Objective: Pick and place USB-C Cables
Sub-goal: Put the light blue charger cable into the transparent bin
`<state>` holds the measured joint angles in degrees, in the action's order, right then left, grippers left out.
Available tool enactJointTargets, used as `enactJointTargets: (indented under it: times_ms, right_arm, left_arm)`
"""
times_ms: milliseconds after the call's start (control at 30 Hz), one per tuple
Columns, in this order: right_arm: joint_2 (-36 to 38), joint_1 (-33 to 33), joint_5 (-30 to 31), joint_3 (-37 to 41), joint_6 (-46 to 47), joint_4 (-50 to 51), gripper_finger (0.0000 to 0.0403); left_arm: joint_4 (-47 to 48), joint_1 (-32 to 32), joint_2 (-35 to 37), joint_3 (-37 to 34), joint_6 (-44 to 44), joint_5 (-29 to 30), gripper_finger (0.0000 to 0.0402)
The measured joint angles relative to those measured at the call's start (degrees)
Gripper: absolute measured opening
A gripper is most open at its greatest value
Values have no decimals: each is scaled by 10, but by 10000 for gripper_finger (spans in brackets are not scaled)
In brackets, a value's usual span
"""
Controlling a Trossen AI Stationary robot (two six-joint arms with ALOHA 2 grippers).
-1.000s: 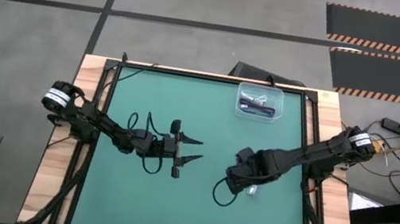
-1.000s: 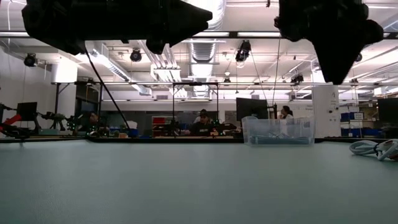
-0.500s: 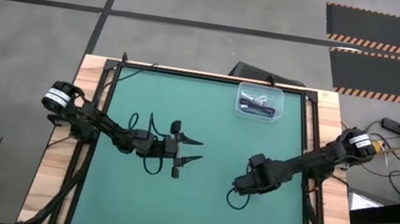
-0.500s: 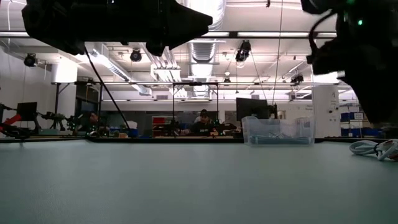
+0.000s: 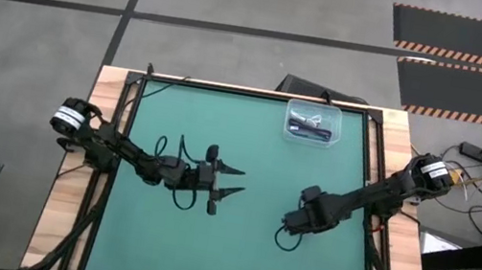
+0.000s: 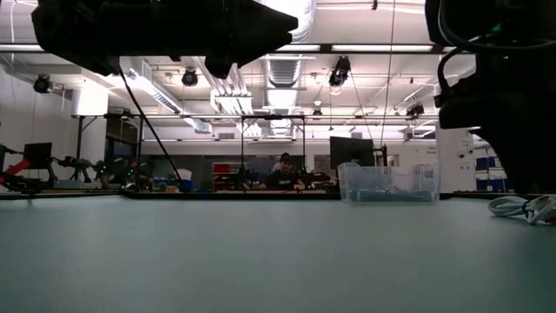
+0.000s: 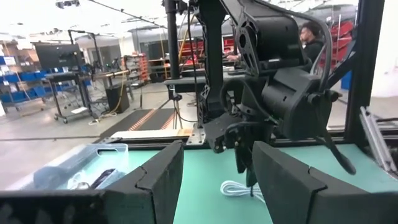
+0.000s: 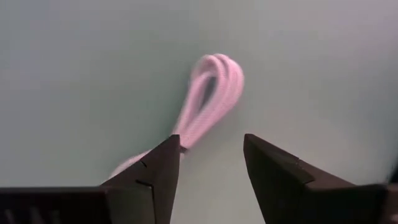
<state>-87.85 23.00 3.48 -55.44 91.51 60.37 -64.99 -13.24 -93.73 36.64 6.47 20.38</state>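
Note:
The white-grey cable bundle [image 8: 210, 93] lies flat on the green mat, also seen in the low view [image 6: 519, 207] and the left wrist view [image 7: 239, 188]. My right gripper [image 8: 211, 146] points down just above it, open, with its left finger over the bundle's near end. In the high view my right gripper [image 5: 288, 228] hides the cable. A dark cable bundle [image 5: 310, 127] lies in the clear container [image 5: 336, 114]. I cannot make out a teal-blue cable. My left gripper [image 5: 241, 182] hovers open over the mat's middle.
The clear container [image 6: 387, 184] stands near the mat's far edge, right of centre. The mat's black frame [image 5: 124, 136] and wooden borders [image 5: 64, 214] run along both sides. The arms' black wires [image 5: 180, 198] hang over the mat. People sit at benches beyond the table [image 6: 282, 174].
My right gripper has come down toward the white-grey cable and tipped to point at the mat, covering the cable in the high view. The cable has stayed where it was. My left arm has kept still.

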Motion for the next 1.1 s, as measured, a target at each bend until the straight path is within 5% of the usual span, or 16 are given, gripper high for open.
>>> enactJointTargets:
  times_ms: [1100]
  right_arm:
    - [0, 0, 31, 83, 31, -102, 162]
  left_arm:
    - [0, -4, 1, -4, -46, 0, 178]
